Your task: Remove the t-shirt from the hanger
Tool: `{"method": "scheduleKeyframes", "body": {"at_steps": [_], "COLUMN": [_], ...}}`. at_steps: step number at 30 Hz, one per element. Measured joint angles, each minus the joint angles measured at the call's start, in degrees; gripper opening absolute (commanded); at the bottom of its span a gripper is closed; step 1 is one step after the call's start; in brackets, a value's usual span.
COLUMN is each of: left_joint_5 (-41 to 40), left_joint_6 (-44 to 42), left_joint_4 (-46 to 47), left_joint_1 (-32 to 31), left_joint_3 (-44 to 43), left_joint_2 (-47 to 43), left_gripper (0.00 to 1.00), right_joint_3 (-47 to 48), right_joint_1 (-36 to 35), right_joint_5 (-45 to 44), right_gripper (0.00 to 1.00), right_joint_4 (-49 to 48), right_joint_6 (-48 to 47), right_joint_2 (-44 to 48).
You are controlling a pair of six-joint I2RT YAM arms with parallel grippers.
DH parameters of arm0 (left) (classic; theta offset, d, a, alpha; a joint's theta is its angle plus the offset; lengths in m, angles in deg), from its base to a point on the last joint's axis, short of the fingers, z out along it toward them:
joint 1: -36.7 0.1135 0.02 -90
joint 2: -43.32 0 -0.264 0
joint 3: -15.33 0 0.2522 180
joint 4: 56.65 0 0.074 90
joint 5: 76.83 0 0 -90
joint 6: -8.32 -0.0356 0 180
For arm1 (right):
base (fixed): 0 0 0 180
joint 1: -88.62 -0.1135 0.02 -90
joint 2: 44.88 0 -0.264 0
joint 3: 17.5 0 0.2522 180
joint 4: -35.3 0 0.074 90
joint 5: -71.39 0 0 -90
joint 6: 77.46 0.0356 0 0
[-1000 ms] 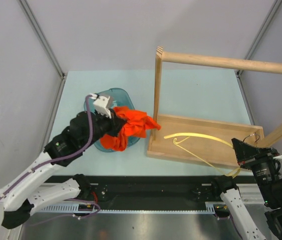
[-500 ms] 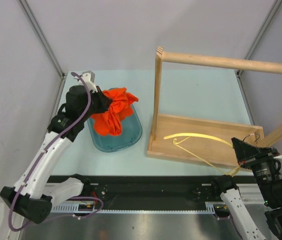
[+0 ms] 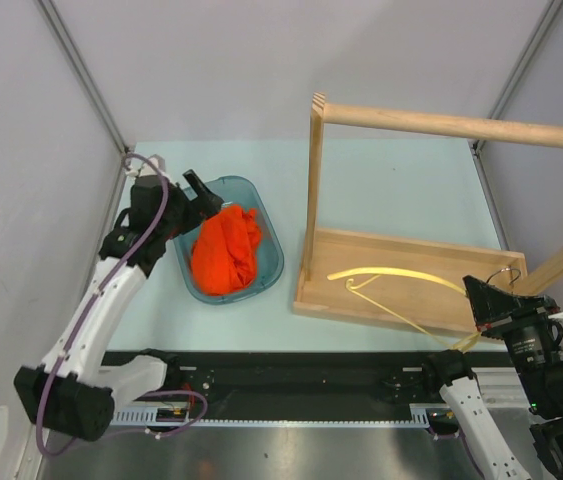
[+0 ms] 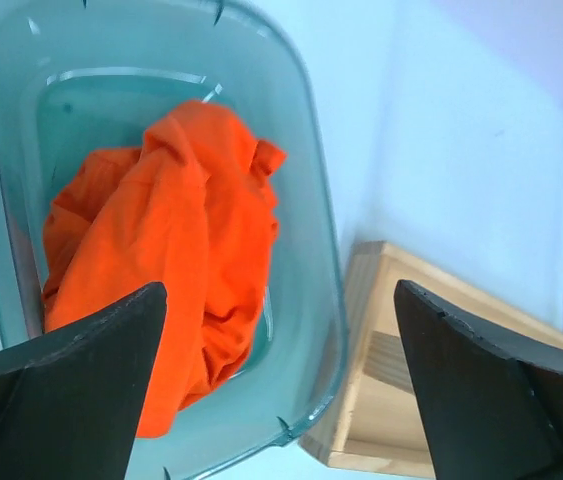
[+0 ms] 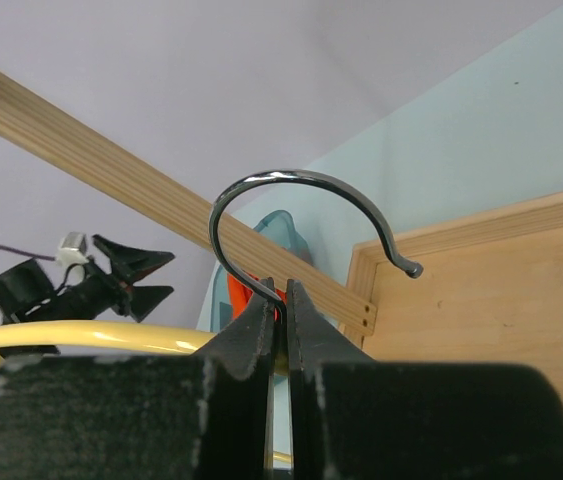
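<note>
The orange-red t-shirt (image 3: 225, 252) lies bunched inside the teal tub (image 3: 271, 262), free of the hanger. In the left wrist view the t-shirt (image 4: 171, 250) fills the tub (image 4: 323, 250) below the camera. My left gripper (image 3: 204, 196) hovers over the tub's far left rim, open, with nothing between its fingers (image 4: 71, 390). The pale yellow hanger (image 3: 391, 272) stretches bare over the wooden rack base. My right gripper (image 5: 284, 300) is shut on the hanger's wire hook (image 5: 291, 182), at the base's near right corner (image 3: 481, 300).
The wooden rack has an upright post (image 3: 315, 170), a round rail (image 3: 461, 125) running right, and a shallow base tray (image 3: 401, 250). A slanted brace (image 5: 111, 160) crosses the right wrist view. Grey walls close in the light table (image 3: 401, 190).
My left gripper carried the t-shirt from the tub's right edge down and to the far left, then opened; the t-shirt dropped into the tub. The right arm and hanger stayed still.
</note>
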Motion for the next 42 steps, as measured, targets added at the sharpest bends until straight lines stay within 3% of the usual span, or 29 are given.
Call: {"method": "scheduleKeyframes", "body": {"at_steps": [6, 11, 13, 17, 19, 21, 26, 28, 33, 37, 42], "left_joint_5": [2.43, 13.57, 14.69, 15.76, 17.05, 17.68, 19.34, 19.41, 17.31, 14.73, 13.09], "left_joint_6": [0.39, -0.61, -2.43, -6.6, -8.87, -11.28, -18.99, -22.16, -28.92, -31.23, -32.41], "left_joint_4": [2.67, 9.99, 9.79, 10.14, 9.99, 10.56, 10.12, 8.92, 4.24, -0.02, -3.37], "left_joint_1": [0.07, -3.54, -8.55, -24.72, -30.14, -34.14, -45.83, -50.03, -55.78, -56.68, -56.7], "left_joint_3": [1.27, 2.25, 0.74, -1.73, -1.73, -1.95, -8.0, -13.18, -23.19, -23.15, -22.51], "left_joint_2": [-13.97, -19.43, -18.12, -14.71, -14.32, -14.6, -11.74, -8.02, 2.95, 9.99, 11.52], "left_gripper": [1.0, 1.0, 1.0, 0.99, 0.89, 0.86, 0.99, 1.0, 1.0, 1.0, 1.0], "right_joint_3": [-0.37, -1.7, -1.75, -1.14, -0.76, -0.76, -1.16, -1.88, -4.63, -6.27, -6.56], "right_joint_1": [0.0, 0.0, 0.0, 0.0, 0.0, 0.0, 0.0, 0.0, 0.17, 0.33, 0.66], "right_joint_5": [0.42, 2.05, 2.91, 3.89, 4.22, 4.42, 6.43, 7.61, 10.36, 12.33, 14.34], "right_gripper": [0.0, 0.0, 0.0, 0.0, 0.0, 0.0, 0.0, 0.0, 0.0, 0.0, 0.0], "right_joint_4": [-0.22, -0.07, 0.28, 2.71, 4.94, 6.75, 8.74, 8.68, 8.04, 6.32, 4.87], "right_joint_6": [-0.85, -2.71, -4.39, -8.2, -11.02, -13.2, -16.83, -17.55, -18.01, -18.23, -18.47], "right_joint_2": [-0.07, -1.14, -2.51, -5.73, -7.76, -8.81, -9.25, -9.25, -9.2, -9.14, -9.09]}}
